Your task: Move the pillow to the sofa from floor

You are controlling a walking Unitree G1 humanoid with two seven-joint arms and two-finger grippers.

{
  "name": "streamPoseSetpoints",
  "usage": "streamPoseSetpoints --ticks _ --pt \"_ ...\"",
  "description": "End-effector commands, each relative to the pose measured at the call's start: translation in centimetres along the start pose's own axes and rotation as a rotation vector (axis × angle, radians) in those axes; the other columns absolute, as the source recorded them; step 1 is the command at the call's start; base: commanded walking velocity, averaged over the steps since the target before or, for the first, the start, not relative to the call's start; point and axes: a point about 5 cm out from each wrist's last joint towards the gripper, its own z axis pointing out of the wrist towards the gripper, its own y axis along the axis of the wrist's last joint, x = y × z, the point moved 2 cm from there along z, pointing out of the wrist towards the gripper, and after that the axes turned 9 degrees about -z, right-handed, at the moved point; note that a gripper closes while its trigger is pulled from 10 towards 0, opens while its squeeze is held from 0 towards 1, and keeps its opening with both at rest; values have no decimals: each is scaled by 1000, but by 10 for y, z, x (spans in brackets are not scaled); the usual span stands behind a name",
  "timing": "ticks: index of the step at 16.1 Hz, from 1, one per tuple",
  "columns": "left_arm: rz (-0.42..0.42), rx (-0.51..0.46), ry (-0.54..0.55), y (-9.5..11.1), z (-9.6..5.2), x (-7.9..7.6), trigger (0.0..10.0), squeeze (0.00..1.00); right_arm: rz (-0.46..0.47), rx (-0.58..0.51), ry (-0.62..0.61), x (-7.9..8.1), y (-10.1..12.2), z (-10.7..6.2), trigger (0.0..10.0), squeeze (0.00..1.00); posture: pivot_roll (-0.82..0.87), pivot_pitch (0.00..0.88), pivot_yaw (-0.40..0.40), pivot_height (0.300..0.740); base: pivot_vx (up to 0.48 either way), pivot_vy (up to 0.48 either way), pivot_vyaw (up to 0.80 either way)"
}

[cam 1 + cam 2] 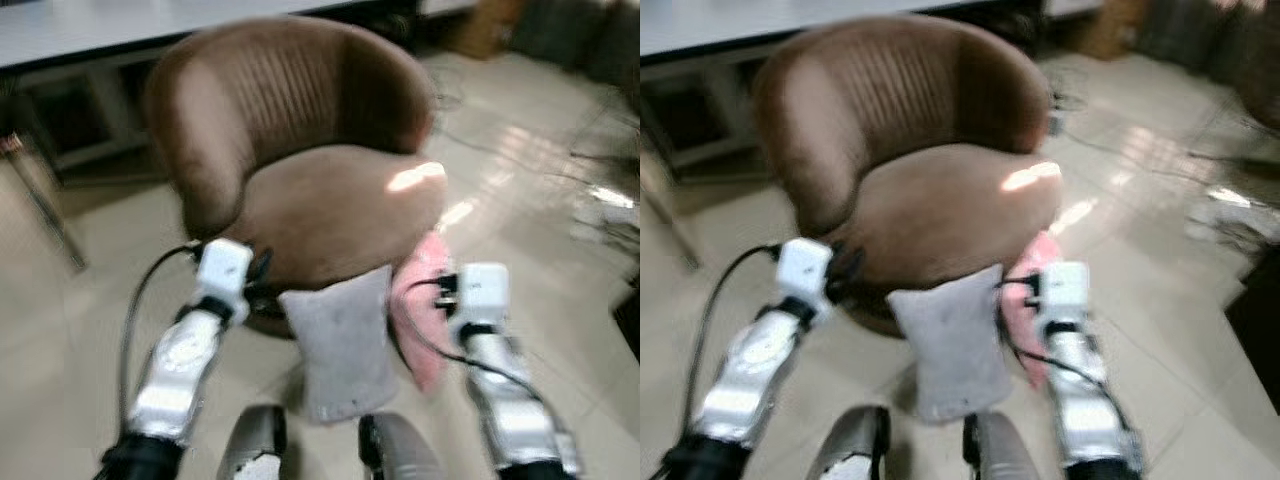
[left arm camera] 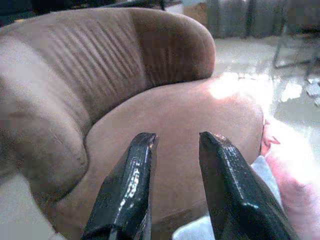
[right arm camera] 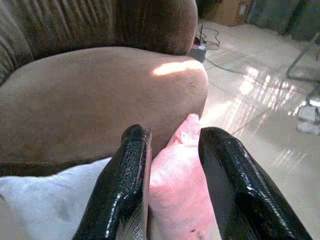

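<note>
- Left eye view: brown round sofa chair point(image 1: 330, 200) stands ahead on a glossy tiled floor point(image 1: 530, 180), its curved ribbed back toward the far side and its seat cushion facing the robot.
- Grey pillow point(image 1: 345, 345) stands upright on the floor, leaning on the seat's front edge. Long axis runs roughly vertical, top edge about level with the seat front.
- Pink pillow point(image 1: 420, 305) sits just beside the grey one, on the robot's right, also propped against the chair and partly behind the right arm.
- Right gripper point(image 3: 172, 185): fingers spread, nothing between them yet. Right wrist view looks straight along them at the pink pillow, with the grey pillow off to one side. Judged nearer the pink one.
- Left gripper point(image 2: 175, 185): fingers parted, empty, aimed at the seat cushion; a corner of the grey pillow shows low beside one finger.
- Key relation: grey pillow lies between the two arms, below and slightly forward of both grippers. Either could reach it, and a two-sided squeeze looks feasible.
- Neither pillow is on the seat yet; the lift is still to do.
</note>
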Motion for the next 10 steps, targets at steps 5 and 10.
streamPoseSetpoints --ticks 5,10 --pt "6 -13 -16 4 3 -6 10000 0 -19 -11 -4 -9 1 0 10000 0 -28 0 12 592 332 0 -310" --pt "11 -13 -11 4 3 -4 10000 0 -95 -14 88 4 1 -1 10000 0 -23 0 6 592 329 0 480"
